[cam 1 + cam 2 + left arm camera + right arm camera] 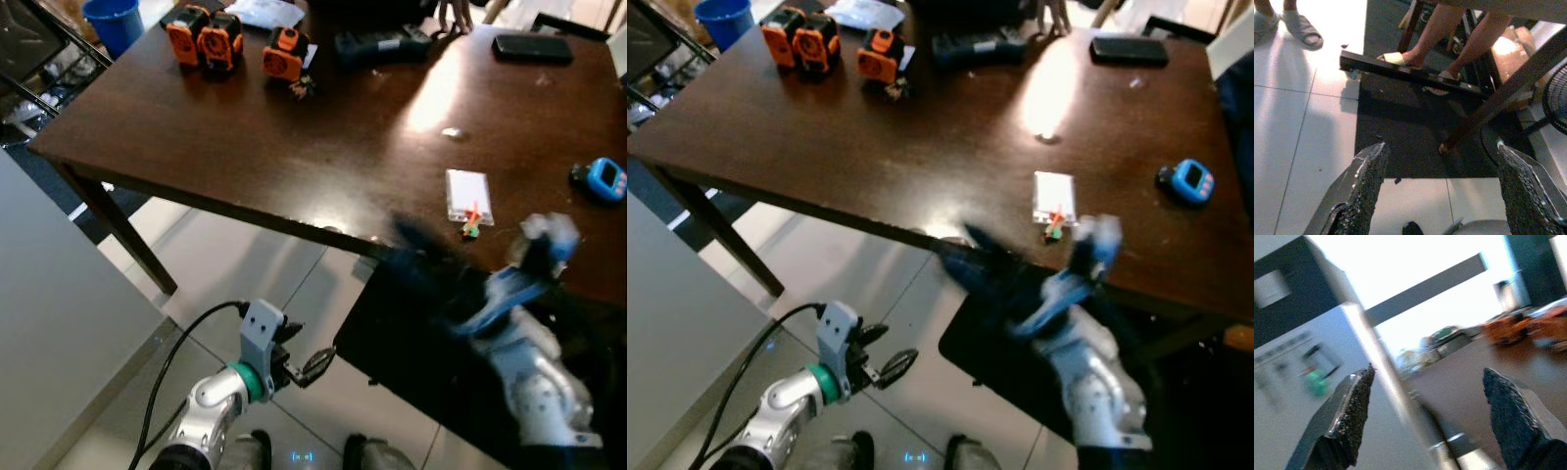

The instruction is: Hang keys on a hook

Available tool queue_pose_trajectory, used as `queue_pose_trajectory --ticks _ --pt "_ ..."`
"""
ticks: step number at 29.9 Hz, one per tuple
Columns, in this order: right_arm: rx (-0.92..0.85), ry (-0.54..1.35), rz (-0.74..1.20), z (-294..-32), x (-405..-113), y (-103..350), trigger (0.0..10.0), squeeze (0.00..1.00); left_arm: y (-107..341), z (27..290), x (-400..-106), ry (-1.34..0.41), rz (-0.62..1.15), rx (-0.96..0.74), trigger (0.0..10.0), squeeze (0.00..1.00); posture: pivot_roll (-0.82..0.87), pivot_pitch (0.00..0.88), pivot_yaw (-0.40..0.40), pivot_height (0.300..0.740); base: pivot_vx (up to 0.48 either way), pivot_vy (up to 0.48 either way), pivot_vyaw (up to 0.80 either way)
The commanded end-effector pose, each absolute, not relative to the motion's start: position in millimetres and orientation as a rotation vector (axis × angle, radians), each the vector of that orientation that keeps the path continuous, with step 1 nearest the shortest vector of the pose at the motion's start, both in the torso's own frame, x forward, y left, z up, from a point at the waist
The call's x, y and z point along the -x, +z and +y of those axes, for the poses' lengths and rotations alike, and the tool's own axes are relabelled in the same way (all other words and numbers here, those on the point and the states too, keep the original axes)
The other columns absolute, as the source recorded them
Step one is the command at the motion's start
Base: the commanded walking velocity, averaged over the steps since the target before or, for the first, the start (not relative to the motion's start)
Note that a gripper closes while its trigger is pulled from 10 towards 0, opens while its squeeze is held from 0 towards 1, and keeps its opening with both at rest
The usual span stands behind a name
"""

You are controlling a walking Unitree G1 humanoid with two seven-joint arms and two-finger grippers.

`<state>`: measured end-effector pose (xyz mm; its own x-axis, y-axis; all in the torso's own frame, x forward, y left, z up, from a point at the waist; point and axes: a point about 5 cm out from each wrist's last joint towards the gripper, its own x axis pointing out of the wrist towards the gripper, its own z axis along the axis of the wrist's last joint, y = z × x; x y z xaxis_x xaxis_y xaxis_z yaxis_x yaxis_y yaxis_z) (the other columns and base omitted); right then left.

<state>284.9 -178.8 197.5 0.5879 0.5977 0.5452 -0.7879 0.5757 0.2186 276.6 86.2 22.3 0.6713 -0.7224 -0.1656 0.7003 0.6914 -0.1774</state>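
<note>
home room | dark wood table (294, 147) on pale floor tiles (225, 284) | orange tape measures (220, 41), blue bucket (113, 22) on and by it | person's sandalled feet (1400, 58), fan (1555, 100) under the table

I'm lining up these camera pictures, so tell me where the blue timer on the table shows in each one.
Left eye view: blue timer at the right edge, on the dark table.
Right eye view: farther in from the right edge, same height.
Left wrist view: not in it.
Right wrist view: not in it.
Shared landmark: the white card lying left of the timer.
</note>
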Motion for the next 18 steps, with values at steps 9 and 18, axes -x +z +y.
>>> queue_pose_trajectory --ticks 9,18 --pt "-0.409 0.237 -0.236 -230 -312 162 10.0 0.00 22 90 -277 -0.777 0.225 0.104 10.0 0.00 -0.09 0.110 0.092 0.740 0.000 0.000 0.00" --pt "-0.381 0.119 -0.214 -250 -314 159 10.0 0.00 19 87 -275 -0.765 0.234 0.117 10.0 0.00 -0.09 0.112 0.080 0.740 0.000 0.000 -0.36"
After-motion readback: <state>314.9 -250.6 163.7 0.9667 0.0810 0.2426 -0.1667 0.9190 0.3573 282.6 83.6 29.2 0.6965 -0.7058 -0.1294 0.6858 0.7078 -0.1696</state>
